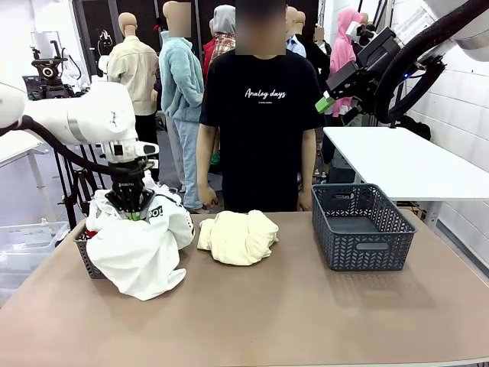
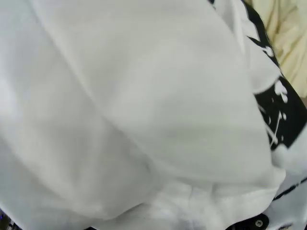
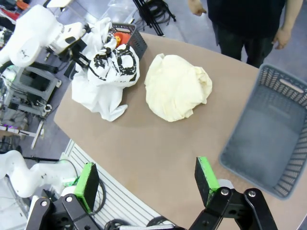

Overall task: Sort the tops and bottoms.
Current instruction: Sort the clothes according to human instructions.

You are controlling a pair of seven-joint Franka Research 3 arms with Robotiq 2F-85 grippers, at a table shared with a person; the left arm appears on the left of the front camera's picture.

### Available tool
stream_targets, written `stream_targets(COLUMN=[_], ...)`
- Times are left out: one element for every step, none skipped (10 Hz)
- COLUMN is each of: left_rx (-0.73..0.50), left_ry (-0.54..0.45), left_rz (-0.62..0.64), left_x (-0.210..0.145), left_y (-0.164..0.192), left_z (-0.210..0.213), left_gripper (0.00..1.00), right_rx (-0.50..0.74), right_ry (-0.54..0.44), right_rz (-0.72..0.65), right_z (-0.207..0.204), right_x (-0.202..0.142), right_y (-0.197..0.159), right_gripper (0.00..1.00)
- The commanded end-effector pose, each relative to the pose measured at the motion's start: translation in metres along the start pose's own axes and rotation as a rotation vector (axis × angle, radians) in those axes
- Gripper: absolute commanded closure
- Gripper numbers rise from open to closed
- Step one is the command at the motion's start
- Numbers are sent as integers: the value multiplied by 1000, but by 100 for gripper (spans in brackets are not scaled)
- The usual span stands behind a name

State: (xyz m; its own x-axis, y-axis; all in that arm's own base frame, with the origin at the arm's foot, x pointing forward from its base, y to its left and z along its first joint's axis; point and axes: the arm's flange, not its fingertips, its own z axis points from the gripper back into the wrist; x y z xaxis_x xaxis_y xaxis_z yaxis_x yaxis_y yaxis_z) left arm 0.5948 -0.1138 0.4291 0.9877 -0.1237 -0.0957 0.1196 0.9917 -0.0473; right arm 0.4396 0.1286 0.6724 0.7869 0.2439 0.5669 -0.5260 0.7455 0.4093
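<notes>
Left claw [image 1: 134,213] clamps white T-shirt [image 1: 141,252] (bunched).

Colours from my end: the white T-shirt [image 1: 141,248] has splashy black lettering, and on the left wrist cam it's mostly plain white cloth with a black printed patch at one edge. The pale yellow garment [image 1: 238,237] has no print I can see. The table [image 1: 306,321] is flat tan-brown. The grey basket [image 1: 359,248] is dark, with slotted walls. A scrap of red-orange fabric [image 3: 123,34] peeks from the other dark basket [image 3: 139,43]. My right gripper [image 3: 147,177] is black with bright green pads [image 3: 87,181].
</notes>
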Motion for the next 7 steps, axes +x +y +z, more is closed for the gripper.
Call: stream_targets(left_rx=[38, 27, 38, 42, 42, 43, 43], left_ry=[-33, -50, -76, -101, -120, -122, -117], left_rz=[44, 43, 42, 46, 46, 45, 56], left_x=[-5, -6, -10, -13, -16, -17, -17], left_y=[0, 2, 1, 2, 1, 2, 3], left_z=[-15, -10, 1, 12, 21, 24, 24], left_gripper=[100, 100, 100, 100, 95, 76, 58], right_rx=[-11, -11, -11, -11, -11, -11, -11], right_ry=[8, 8, 8, 8, 8, 8, 8], right_rz=[-8, -8, -8, -8, -8, -8, -8], right_z=[0, 0, 0, 0, 0, 0, 0], right_x=[-1, -1, -1, -1, -1, -1, -1], right_y=[1, 1, 1, 1, 1, 1, 1], right_gripper=[0, 0, 0, 0, 0, 0, 0])
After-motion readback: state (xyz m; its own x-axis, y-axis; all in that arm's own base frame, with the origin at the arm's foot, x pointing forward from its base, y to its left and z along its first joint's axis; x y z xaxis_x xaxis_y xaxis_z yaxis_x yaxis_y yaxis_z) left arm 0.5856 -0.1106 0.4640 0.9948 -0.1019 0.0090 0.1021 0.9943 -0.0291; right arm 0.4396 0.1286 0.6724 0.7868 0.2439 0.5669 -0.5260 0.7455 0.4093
